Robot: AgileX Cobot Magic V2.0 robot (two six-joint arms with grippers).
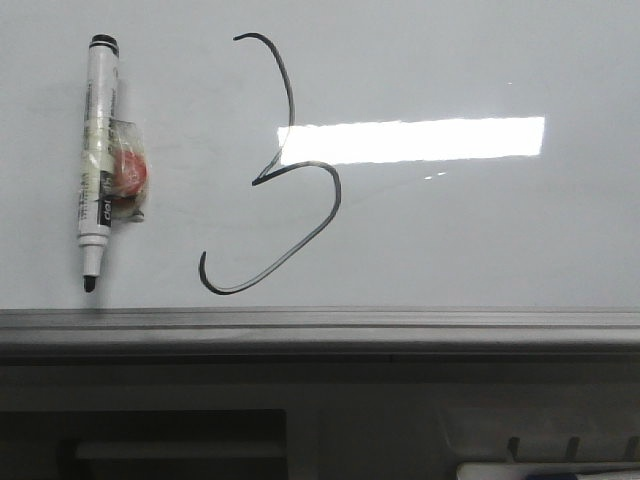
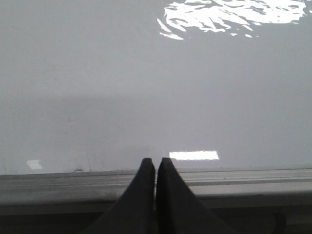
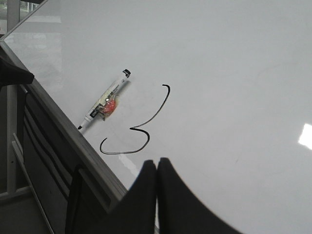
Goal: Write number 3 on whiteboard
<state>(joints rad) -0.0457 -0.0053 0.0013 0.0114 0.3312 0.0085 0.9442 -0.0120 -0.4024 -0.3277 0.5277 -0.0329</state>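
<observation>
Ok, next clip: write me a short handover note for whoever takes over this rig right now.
Left gripper: jaws shut, empty, at the whiteboard's frame.
Right gripper: jaws shut, empty, over the board near the writing.
The number 3 is fully drawn on the whiteboard.
The marker pen lies uncapped on the board left of the 3, tip toward the frame, something red taped to it.
Left: nothing of the writing.

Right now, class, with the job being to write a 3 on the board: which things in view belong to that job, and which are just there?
Belongs to the job:
- whiteboard
- number 3, already drawn
- marker pen, uncapped, lying left of the 3

Just there:
- orange-red tag taped to the pen
- grey frame edge below the board
</observation>
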